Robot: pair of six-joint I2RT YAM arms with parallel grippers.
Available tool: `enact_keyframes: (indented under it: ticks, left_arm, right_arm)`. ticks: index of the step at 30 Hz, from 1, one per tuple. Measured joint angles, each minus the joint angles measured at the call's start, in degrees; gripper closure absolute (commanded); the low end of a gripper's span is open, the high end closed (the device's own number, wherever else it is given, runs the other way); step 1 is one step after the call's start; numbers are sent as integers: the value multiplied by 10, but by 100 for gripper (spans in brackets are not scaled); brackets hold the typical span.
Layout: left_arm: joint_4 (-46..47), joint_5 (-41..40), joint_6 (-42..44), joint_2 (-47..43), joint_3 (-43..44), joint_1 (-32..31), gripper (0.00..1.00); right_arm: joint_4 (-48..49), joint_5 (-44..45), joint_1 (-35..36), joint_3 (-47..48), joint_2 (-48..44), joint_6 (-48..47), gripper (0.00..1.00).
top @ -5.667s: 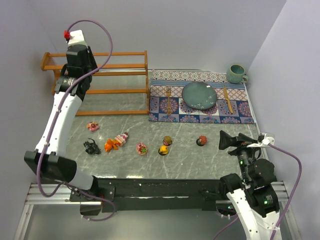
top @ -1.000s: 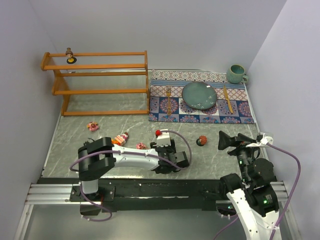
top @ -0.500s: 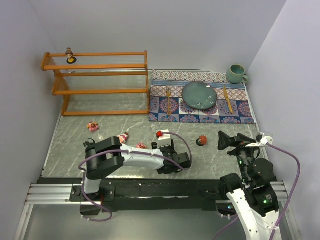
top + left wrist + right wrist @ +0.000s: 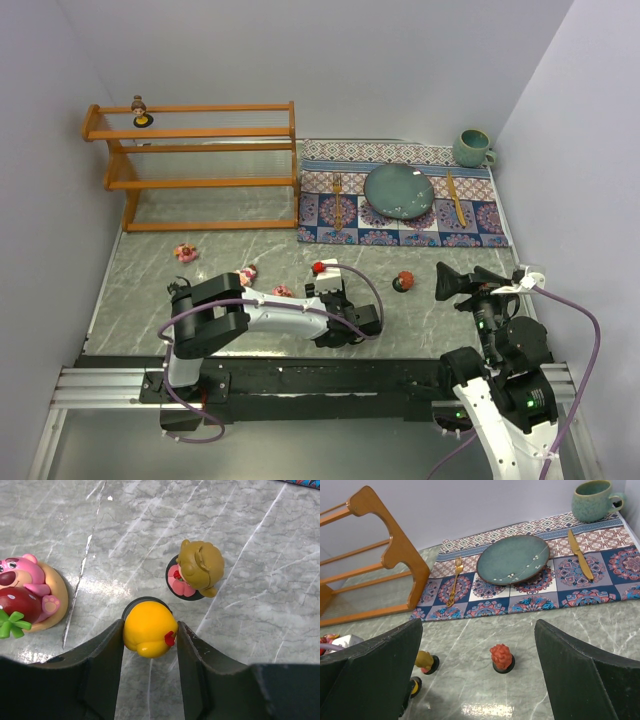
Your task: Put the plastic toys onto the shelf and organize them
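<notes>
Toy [image 4: 148, 631], yellow, clamped in left tool [image 4: 150, 628], brown-haired doll [image 4: 200, 566] beyond, pink bear [image 4: 22, 596] beside, right tool [image 4: 479, 635] gaping

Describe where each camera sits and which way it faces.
Top external: high over the near edge, looking down on table and shelf; left arm and right arm show.
Left wrist: straight down on the yellow toy between the left fingers.
Right wrist: low, forward toward the plate; open right fingers frame it.
Both wrist views share the brown-haired doll.
</notes>
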Motion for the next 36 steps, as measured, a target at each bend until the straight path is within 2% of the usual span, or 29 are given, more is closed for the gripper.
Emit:
enact_keyframes:
  ticks: [3,8,14,18,26,36]
  left_arm:
    - [-2,-4,0,0,0,0,69]
    - [-17,-12,5,-18,-5,0,69]
    - [-35,-17,54,-81,-5,10,68]
    - [-23,-3,132,-137,-6,41,67]
    - [16,65,317,-262,4,157,64]
    - [6,124,508,-302,133,271,59]
  right_arm:
    - [0,0,0,0,0,0,0]
    - [0,0,0,0,0,0,0]
    - [0,-1,0,-2,0,-2,0]
    - [0,-1,0,-2,0,-3,0]
    - [0,-1,0,-2,0,-4,0]
    - [0,-1,0,-2,0,-4,0]
